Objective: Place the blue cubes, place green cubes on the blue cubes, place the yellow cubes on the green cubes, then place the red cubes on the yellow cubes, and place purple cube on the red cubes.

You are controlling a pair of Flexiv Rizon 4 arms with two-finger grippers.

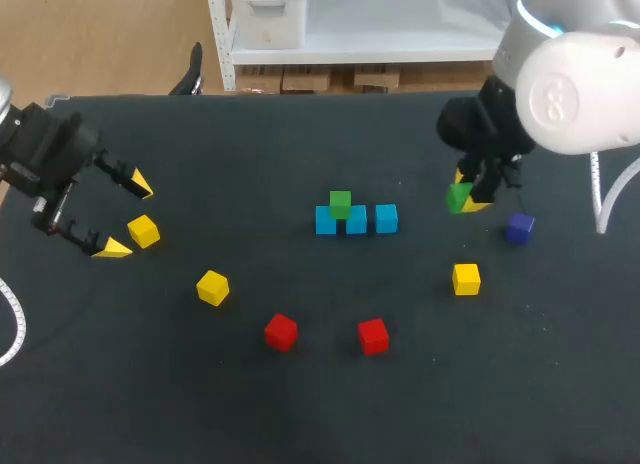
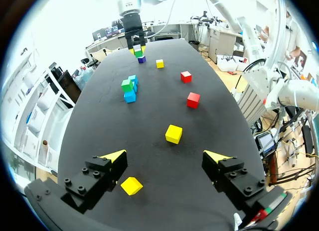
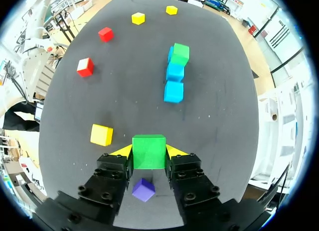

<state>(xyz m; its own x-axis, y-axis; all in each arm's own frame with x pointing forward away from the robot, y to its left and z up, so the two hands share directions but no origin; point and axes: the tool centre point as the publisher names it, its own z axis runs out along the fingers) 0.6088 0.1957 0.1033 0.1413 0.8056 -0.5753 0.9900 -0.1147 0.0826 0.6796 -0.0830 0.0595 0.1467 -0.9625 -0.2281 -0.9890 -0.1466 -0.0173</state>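
Nearest the robot, on the dark bench (image 1: 300, 414): left red cube (image 1: 281, 332) and right red cube (image 1: 373, 336), apart from each other, each lying alone.

Next out: middle yellow cube (image 1: 212, 287) to the left and right yellow cube (image 1: 466, 279) to the right, well apart, each alone on the bench.

Left side: left fingers (image 1: 112, 247) spread wide, gripping nothing. Left yellow cube (image 1: 143, 230) sits on the bench in the gap between them, closer to one tip. I see no contact in the left wrist view.

Mid-bench: three blue cubes (image 1: 386, 218) in a row, close together. Stacked green cube (image 1: 340, 204) rests on top at the row's left end.

Right side: purple cube (image 1: 519, 227) on the bench, just beside the right arm's tips. In the right wrist view it shows beneath that gripper.

Farthest: right fingers (image 1: 478, 202) clamped on the held green cube (image 1: 459, 197), one yellow tip on each side. The cube appears clear of the bench.
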